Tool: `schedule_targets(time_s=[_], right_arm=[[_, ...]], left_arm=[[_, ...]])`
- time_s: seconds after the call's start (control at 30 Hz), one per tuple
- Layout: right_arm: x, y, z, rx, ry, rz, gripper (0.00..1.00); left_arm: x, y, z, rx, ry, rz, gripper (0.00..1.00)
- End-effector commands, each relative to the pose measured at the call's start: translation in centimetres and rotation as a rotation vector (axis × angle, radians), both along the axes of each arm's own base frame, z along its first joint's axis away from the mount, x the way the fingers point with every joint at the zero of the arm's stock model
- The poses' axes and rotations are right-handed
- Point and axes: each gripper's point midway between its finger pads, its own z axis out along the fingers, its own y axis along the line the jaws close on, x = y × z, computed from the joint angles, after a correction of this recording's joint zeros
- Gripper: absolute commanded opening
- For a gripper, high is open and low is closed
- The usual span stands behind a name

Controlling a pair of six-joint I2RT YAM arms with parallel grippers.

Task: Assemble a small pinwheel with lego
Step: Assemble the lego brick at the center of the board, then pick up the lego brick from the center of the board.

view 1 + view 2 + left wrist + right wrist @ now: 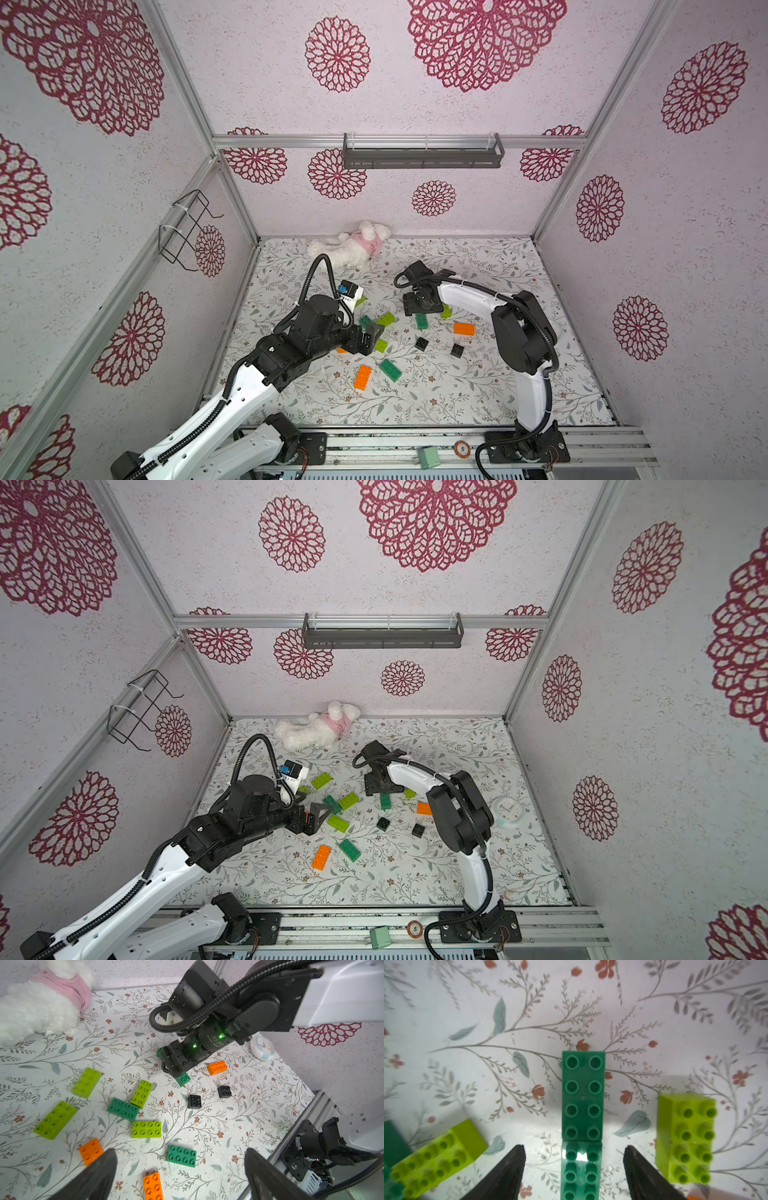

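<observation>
Presently | right gripper (573, 1147): jaws parted astride dark green brick (583, 1095), touching neither side | brick: flat on floral mat (467, 1012), mid-scene, studs up | left gripper (180, 1150): wide, empty | advice for a pick: centre, close squarely on the long sides.

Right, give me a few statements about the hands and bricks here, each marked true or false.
1. The left hand is open and empty. True.
2. The right hand grips an orange brick. False: its jaws stand apart, either side of a dark green brick lying on the table.
3. The two black bricks are stacked. False: the black bricks lie apart, each flat on the table.
4. The white plush toy lies at the table's far edge. True.
</observation>
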Motion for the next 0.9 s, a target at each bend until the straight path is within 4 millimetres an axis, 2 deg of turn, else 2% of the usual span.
schedule_targets(time_s=[0.0,0.1,0.23,0.37,0.53,0.73,0.87], right_arm=[[1.1,-3.5,4.7,0.031,-0.077,-0.025,0.78],[1.7,-6.4,3.8,-0.009,-0.081,-0.056,0.77],[2.4,-8.0,1.5,-0.04,-0.046,-0.061,0.75],[2.5,-8.2,-0.6,-0.048,-0.015,-0.056,0.75],[2.1,-8.4,-2.0,-0.059,0.007,-0.047,0.65],[1.7,-8.8,-2.4,-0.071,0.006,-0.045,0.54],[1.8,-8.8,-2.4,-0.068,-0.001,-0.047,0.51]], left_arm=[[-0.5,0.1,1.0,-0.015,-0.046,-0.02,0.97],[-1.0,-0.3,1.6,-0.049,-0.067,-0.05,0.97],[-1.1,-0.9,2.5,-0.093,-0.093,-0.077,0.97],[-0.2,-2.0,2.8,-0.148,-0.052,-0.086,0.97],[1.1,-3.6,3.6,-0.241,0.021,-0.124,0.97],[1.9,-4.4,5.7,-0.252,0.003,-0.164,0.97],[2.3,-4.3,5.1,-0.208,-0.003,-0.17,0.97]])
